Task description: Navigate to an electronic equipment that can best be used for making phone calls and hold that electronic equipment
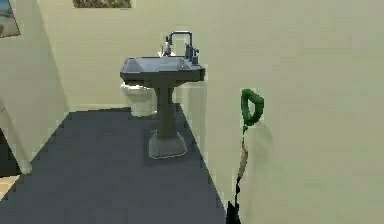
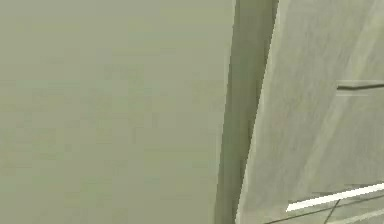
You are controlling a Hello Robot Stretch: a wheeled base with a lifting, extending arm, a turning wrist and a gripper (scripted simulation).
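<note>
Grey pedestal sink stands ahead; green-handled stick leans against pale wall.

Pedestal sink dk grey, matt. Faucet shiny metal. Toilet white, glossy. Floor dk matt. Walls smooth, matt.

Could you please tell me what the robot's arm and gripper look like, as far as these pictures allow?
Their colours, shapes and markings cannot be told from these pictures. The arm side view faces a plain cream wall and a pale grey door-like panel; the forward view faces a dark grey pedestal sink and a green-handled stick leaning on the wall.
</note>
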